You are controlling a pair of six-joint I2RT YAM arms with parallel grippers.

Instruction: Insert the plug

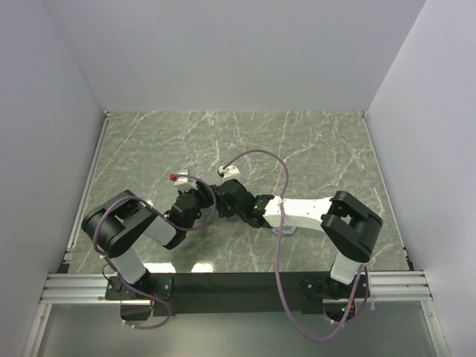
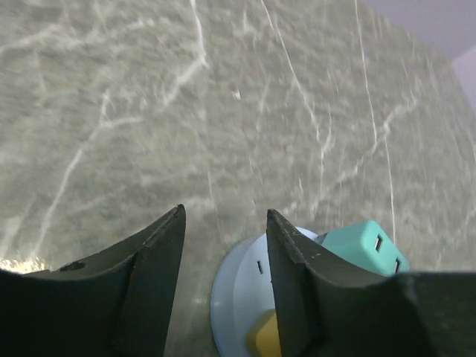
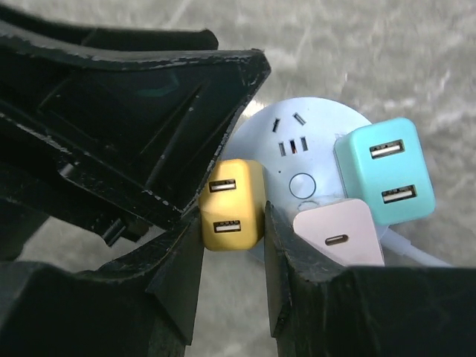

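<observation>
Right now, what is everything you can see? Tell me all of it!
table: one, green marble, under everything
walls: three, white, around the table
round socket hub: one, pale blue, on the table
yellow charger: one, yellow, at the hub's edge, gripped
teal charger: one, teal, on the hub
pink charger: one, pink, beside the teal charger
cables: two, purple, looping off the arms
left tool: one, black, open, beside the hub
right tool: one, black, shut on the yellow charger

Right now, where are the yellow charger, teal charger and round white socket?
Yellow cube charger (image 3: 232, 204): right wrist view, front face.
Teal cube charger (image 3: 387, 172): right wrist view, front face.
Round white socket (image 3: 320, 141): right wrist view, top face.
</observation>
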